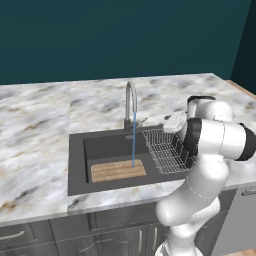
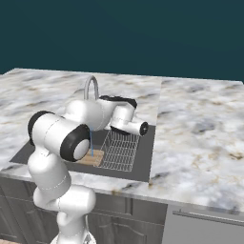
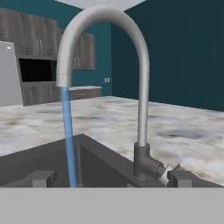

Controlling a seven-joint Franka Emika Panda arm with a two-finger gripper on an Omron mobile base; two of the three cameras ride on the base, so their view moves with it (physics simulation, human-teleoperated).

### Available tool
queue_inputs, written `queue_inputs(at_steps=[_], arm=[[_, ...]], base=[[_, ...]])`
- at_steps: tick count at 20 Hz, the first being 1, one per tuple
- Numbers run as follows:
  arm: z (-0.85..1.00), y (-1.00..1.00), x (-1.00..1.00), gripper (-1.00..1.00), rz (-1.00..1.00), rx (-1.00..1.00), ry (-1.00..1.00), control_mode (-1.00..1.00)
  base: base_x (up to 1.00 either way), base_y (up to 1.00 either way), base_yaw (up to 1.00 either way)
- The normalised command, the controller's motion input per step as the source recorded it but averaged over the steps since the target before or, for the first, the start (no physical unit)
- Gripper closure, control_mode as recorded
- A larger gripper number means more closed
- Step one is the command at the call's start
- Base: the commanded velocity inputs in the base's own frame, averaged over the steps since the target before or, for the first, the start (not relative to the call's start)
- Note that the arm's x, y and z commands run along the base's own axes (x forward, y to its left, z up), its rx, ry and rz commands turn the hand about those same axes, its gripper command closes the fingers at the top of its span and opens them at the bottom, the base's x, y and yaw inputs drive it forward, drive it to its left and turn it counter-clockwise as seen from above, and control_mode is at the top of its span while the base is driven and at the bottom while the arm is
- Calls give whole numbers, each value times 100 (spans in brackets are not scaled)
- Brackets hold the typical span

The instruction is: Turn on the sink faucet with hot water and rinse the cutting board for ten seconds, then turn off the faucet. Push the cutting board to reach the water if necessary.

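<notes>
Our gripper (image 3: pixel 109 177), fingers set wide and empty, is to the right of the faucet (image 3: pixel 142 87) lever; water (image 1: pixel 133 140) already hits the board (image 1: pixel 118 170), so we judge only rinsing and shutoff remain.

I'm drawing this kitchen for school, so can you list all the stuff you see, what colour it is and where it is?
sink faucet: one, silver-grey, behind the basin, running.
water: one thin blue stream, falling from the spout onto the cutting board.
cutting board: one, light-brown wood, flat in the basin, front left.
sink: one, dark charcoal, set in the counter.
wire dish rack: one, grey wire, right side of the basin.
counter: one, marbled white and brown, around the sink.
cabinets: dark grey, under the counter.
wall: teal, behind the counter.
arm: one, white with dark joints, front right of the sink.
gripper: dark tips, near the faucet's base.
</notes>
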Motion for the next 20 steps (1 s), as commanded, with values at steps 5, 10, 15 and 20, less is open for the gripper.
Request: queue_inputs(at_steps=[5, 10, 15, 20], arm=[[0, -29, 5, -100, 8, 4, 0, -100], [0, -28, 14, -100, 9, 3, 0, -100], [-6, -1, 38, -100, 4, 0, 0, -100], [-11, 2, 34, -100, 1, 0, -4, -100]], base=[[0, 0, 0], [0, 0, 0], [0, 0, 0], [0, 0, 0]])
